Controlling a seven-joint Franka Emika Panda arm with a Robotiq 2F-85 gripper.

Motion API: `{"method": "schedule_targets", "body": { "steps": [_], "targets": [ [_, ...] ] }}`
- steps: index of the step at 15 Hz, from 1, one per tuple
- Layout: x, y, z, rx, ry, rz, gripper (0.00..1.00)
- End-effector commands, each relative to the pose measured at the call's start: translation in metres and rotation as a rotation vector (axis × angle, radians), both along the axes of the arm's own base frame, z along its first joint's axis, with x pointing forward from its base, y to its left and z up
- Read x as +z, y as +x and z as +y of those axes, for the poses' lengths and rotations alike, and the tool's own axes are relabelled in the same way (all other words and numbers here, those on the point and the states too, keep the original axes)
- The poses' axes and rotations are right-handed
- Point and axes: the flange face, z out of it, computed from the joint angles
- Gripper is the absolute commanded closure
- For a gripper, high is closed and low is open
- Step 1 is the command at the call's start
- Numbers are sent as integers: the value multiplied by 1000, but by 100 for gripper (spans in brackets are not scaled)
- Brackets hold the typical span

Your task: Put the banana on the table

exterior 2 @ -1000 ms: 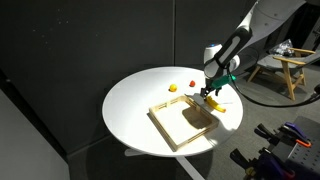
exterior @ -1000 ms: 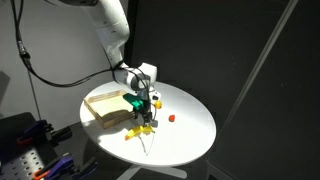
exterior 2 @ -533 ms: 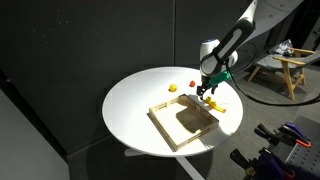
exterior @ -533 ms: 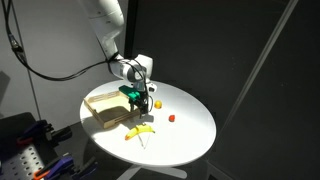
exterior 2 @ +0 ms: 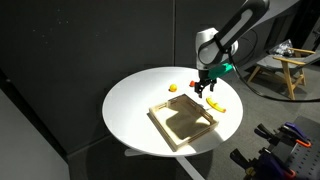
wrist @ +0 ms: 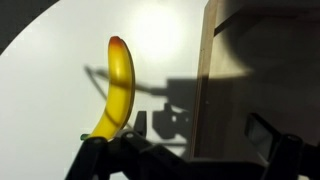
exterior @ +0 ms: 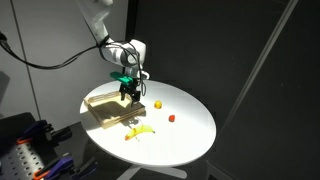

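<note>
On table (exterior: 190, 135), banana (exterior: 139, 132) lies apart from end effector (exterior: 130, 98) hovering above, released, empty.

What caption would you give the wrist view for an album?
Small curved yellow banana lying on the round white table beside the light-wood tray.

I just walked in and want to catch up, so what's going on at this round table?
A robot arm is working over a white table. The banana lies flat on the tabletop beside the wooden tray, apart from it. The claw hangs open in the air above, holding nothing, so the banana looks already placed. A small red piece and a small yellow one sit farther off on the table.
</note>
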Motion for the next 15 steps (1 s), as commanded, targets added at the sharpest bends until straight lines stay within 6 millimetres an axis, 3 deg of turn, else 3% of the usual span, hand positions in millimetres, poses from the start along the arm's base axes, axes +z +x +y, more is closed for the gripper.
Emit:
{"method": "schedule_targets", "body": {
  "steps": [1,15],
  "targets": [
    [31,-15,16,54,18,7,0],
    [94,-32,55,116,48,-118,0]
  ]
}}
